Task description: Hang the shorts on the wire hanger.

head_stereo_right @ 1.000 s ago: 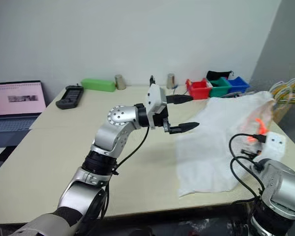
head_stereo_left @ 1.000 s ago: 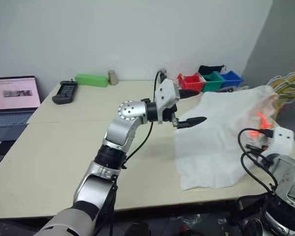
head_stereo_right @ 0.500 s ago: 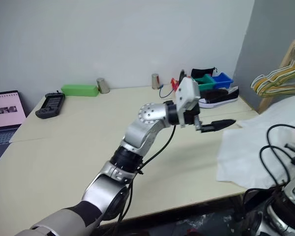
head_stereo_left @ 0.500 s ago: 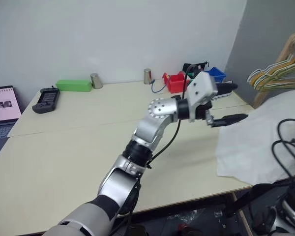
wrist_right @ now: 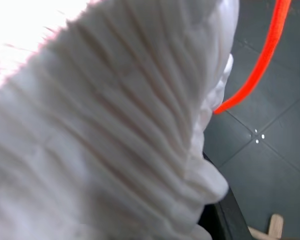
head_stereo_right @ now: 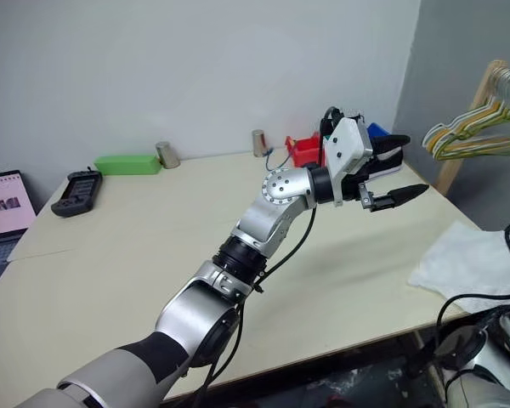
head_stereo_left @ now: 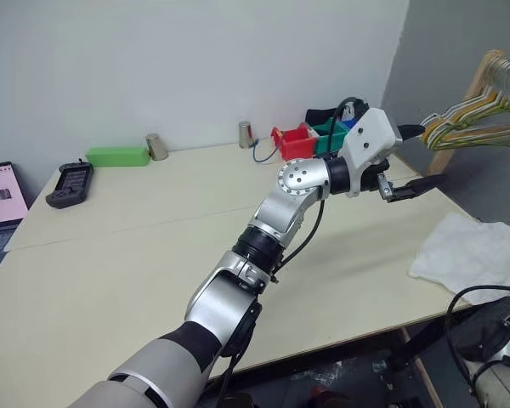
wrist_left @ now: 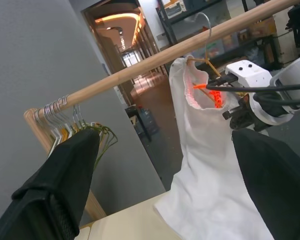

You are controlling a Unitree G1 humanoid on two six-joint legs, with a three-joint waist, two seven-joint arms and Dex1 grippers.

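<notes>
- Shorts [wrist_left: 205,165] are held up by the gathered waistband, right gripper [wrist_left: 240,107] clamped on it just beside the wooden rail [wrist_left: 140,67]; lower fabric trails onto the table [head_stereo_left: 153,246] edge.
- Waistband is likely raised so the hanger inside it hooks onto the rail.
- Left gripper [head_stereo_left: 408,161] is held in the air over the table's far corner, fingers wide apart and empty, pointed toward the rack; probably staged to assist.
- Wire hanger: a hook shows above the waistband, and it is the hanger's.
- Pale hangers [head_stereo_left: 467,123] hang on the rack, untouched.

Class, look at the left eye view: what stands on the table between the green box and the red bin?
Two metal cups stand there: one beside the green box, one nearer the red bin. Both eye views show them.
</notes>
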